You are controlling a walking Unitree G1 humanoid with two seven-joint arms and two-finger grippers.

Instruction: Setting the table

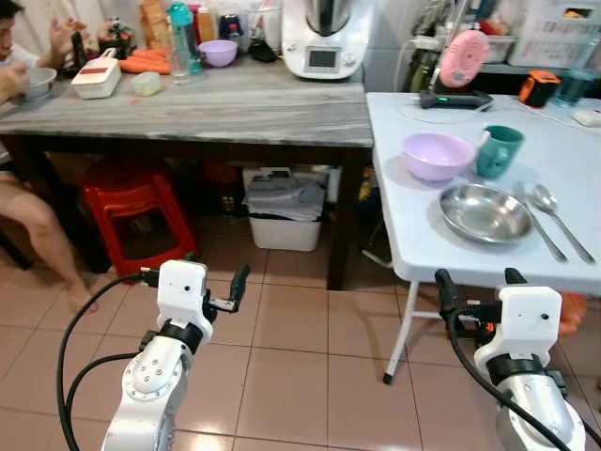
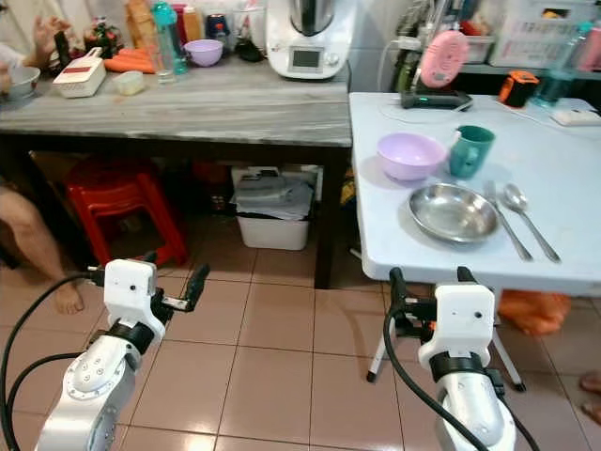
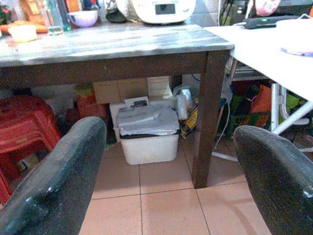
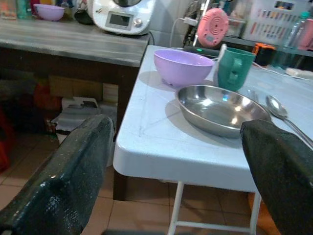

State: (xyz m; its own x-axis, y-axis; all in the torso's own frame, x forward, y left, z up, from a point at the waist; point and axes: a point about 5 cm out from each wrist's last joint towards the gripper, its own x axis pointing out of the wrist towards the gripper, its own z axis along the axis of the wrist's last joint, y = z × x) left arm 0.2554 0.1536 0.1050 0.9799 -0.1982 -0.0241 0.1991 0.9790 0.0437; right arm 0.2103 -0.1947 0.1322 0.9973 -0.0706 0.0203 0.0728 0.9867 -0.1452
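Note:
A white folding table [image 1: 423, 240] at the right holds a purple bowl [image 1: 438, 155], a teal mug [image 1: 498, 150], a steel plate [image 1: 485, 212], a fork [image 1: 543, 230] and a spoon [image 1: 556, 214]. My right gripper [image 1: 479, 284] is open and empty, in front of the table's near edge, a little higher than the plate [image 4: 220, 108]. Over the tiled floor to the left, my left gripper [image 1: 192, 272] is also open and empty, and faces the grey counter [image 3: 112, 41].
The long grey-topped counter [image 1: 188, 108] carries another purple bowl [image 1: 218, 53], a white kitchen appliance [image 1: 324, 38], bottles and carrots. Under it stand a red stool [image 1: 131, 211] and a white bin [image 1: 285, 214]. A person [image 1: 19, 75] sits at its left end.

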